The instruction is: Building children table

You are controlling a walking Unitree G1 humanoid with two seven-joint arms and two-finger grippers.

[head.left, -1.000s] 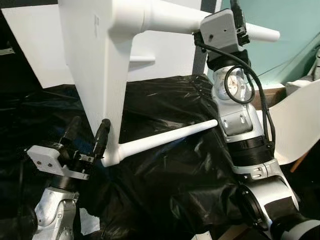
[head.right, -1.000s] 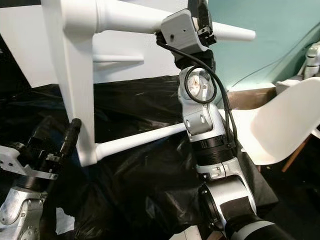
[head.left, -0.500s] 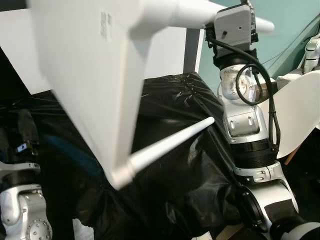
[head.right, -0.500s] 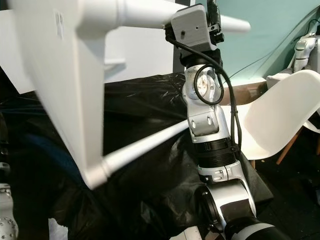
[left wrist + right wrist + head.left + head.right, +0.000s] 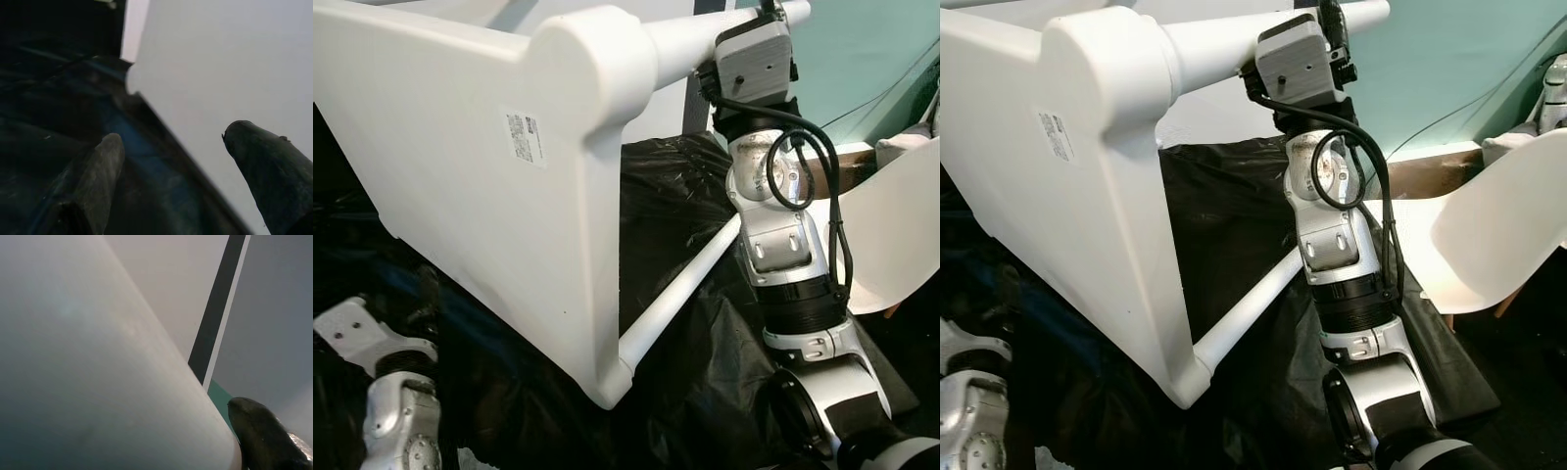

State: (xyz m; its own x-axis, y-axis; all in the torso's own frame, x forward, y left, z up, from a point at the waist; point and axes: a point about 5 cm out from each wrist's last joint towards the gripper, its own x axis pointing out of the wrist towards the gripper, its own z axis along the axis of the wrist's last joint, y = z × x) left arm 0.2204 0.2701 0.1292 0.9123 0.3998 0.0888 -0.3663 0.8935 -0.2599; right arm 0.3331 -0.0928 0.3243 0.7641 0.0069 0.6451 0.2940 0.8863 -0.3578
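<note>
The white children's table [image 5: 489,196] rests tilted on the covered surface, its flat top with a small label facing me. Two round legs stick out toward the right. My right gripper [image 5: 1332,15] is raised high and shut on the upper leg [image 5: 685,34]; in the right wrist view that leg [image 5: 98,382] runs beside one black finger [image 5: 259,431]. The lower leg [image 5: 680,284] slants down to the table's bottom corner. My left arm [image 5: 391,392] sits low at the left, below the tabletop. The left gripper [image 5: 173,137] is open, nothing between its fingers, with the white panel [image 5: 234,63] close by.
Black plastic sheeting [image 5: 675,186] covers the surface under and behind the table. A white shell chair [image 5: 901,225] stands at the right, close to my right arm. A white board [image 5: 1224,103] and a teal wall [image 5: 1469,69] are behind.
The table has swung and tilted, so its top now leans over the left side. My left gripper has let go of the table's edge and dropped low. The right gripper still holds the upper leg.
</note>
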